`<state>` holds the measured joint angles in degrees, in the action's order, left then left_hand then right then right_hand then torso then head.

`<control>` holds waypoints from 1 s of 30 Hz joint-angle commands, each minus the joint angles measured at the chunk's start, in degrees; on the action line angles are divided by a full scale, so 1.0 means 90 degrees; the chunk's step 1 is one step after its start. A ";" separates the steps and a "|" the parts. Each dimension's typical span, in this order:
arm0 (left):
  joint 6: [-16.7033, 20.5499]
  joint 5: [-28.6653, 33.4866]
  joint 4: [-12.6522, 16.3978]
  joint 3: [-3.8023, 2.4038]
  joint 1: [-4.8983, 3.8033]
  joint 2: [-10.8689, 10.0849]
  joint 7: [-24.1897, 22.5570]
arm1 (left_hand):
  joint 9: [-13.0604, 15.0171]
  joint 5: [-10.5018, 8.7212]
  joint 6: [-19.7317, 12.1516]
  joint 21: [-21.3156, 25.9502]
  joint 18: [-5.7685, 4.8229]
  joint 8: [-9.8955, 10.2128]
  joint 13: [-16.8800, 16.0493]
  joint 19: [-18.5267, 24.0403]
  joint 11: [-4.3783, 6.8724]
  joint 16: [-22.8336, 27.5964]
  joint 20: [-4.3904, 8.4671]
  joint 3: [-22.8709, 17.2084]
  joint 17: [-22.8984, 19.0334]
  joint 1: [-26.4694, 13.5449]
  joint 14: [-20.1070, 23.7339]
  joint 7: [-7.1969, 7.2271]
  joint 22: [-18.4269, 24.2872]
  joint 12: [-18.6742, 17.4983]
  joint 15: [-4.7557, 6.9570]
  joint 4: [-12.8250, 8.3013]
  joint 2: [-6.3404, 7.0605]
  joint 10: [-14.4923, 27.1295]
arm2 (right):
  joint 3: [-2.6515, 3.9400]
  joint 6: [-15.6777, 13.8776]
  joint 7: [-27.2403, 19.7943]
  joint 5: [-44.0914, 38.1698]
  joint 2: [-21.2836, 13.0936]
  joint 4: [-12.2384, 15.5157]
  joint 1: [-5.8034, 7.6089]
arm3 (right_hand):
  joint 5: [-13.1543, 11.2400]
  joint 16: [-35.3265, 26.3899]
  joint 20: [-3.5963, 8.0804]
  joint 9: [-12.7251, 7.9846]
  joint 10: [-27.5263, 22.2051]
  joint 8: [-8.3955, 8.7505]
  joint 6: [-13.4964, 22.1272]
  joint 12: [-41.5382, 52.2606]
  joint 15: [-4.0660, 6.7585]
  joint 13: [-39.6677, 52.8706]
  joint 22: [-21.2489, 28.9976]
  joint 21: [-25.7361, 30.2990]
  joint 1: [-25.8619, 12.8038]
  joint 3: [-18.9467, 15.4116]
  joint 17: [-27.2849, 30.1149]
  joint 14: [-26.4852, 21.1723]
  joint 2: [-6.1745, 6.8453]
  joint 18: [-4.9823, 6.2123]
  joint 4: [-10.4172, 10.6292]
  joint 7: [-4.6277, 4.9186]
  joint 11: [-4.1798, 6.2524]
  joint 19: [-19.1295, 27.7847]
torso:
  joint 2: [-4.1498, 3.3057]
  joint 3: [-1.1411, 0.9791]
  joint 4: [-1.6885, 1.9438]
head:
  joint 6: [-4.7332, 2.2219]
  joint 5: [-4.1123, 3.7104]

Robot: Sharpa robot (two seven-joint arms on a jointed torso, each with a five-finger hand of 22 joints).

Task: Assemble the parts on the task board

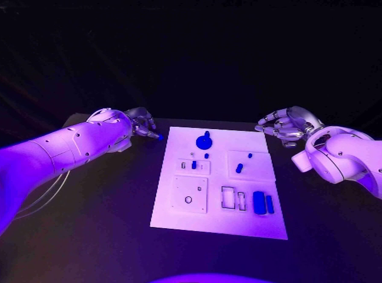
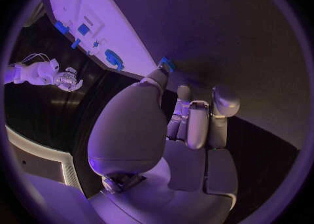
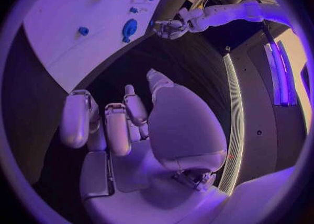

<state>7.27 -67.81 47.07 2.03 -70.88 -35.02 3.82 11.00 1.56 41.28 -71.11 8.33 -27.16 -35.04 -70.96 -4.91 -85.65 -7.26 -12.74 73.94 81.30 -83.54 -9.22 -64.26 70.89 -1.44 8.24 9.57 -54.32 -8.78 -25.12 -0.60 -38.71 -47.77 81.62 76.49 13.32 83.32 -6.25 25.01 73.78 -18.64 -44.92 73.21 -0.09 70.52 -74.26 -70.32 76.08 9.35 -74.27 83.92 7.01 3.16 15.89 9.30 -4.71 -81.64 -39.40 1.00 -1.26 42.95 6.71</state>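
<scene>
The white task board (image 1: 216, 221) lies in the middle of the black table. On it are a round blue part (image 1: 204, 141) at the far end, several small blue pieces (image 1: 239, 168) mid-board, and a larger blue block (image 1: 259, 202) near the front right. My left hand (image 1: 140, 125) hovers off the board's far left corner, with a small blue part (image 1: 158, 137) at its fingertips. In the left wrist view that part (image 2: 167, 63) sits at the thumb tip. My right hand (image 1: 285, 127) hangs off the far right corner, fingers loosely bent, holding nothing (image 3: 131, 124).
Bare black table (image 1: 89, 236) runs along both sides of the board and in front of it. The board has recessed white plates with slots (image 1: 233, 198) and an oval hole (image 1: 188, 200).
</scene>
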 commanded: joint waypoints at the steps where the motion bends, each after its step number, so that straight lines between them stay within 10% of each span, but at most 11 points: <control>1: 0.0046 0.0004 -0.0064 -0.0001 0.0006 0.0081 -0.0063 | -0.0069 0.0145 0.0136 -0.0029 -0.0204 -0.0026 -0.0153 -0.0113 0.0012 -0.0105 0.0034 0.0091 0.0375 0.0097 -0.0057 0.0003 -0.0055 0.0069 0.0025 0.0124 -0.0018 -0.0097 | 0.0001 0.0015 -0.0013 -0.0008 0.0009 0.0002 -0.0003 | 0.0100 -0.0045 0.0041 0.0055 -0.0036 -0.0122 0.0041 -0.0027 0.0016 -0.0021 -0.0578 0.0140 -0.0233 0.0107 -0.0497 0.0358 0.0030 0.0142 0.0061 -0.0013 0.0040 0.0027 | 0.0000 0.0001 -0.0005 | 0.0001 0.0013; 30: -0.0107 -0.0029 -0.0181 0.0041 0.0046 0.0240 -0.0047 | -0.0173 0.0145 0.0680 -0.0174 -0.0254 0.0045 -0.0586 -0.0276 0.0146 -0.0144 0.0163 -0.0248 0.0545 0.0350 -0.0159 0.0135 -0.0238 0.0196 0.0153 0.0195 0.0016 -0.0500 | 0.0001 0.0022 -0.0011 -0.0008 0.0034 -0.0025 -0.0009 | 0.0099 -0.0046 0.0043 0.0050 -0.0030 -0.0136 0.0044 -0.0021 0.0018 -0.0016 -0.0577 0.0149 -0.0251 0.0111 -0.0498 0.0359 0.0026 0.0143 0.0061 -0.0015 0.0042 0.0027 | 0.0002 0.0003 0.0000 | 0.0049 0.0017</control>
<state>6.31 -67.90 45.42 2.41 -70.51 -33.02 3.30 10.17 1.56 46.84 -71.65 8.31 -27.15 -39.22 -72.19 -4.31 -85.65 -6.03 -14.55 73.94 84.03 -83.46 -8.15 -65.29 71.89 -0.30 10.04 9.68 -56.79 -8.78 -25.08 -0.61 -38.71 -47.50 81.39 76.45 13.32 83.32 -6.24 25.01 73.78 -18.64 -44.92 73.21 -0.09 70.52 -74.26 -70.32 76.07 9.35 -74.27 83.92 7.01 3.17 15.89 9.30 -4.71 -81.64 -39.39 1.02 -1.27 43.42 6.85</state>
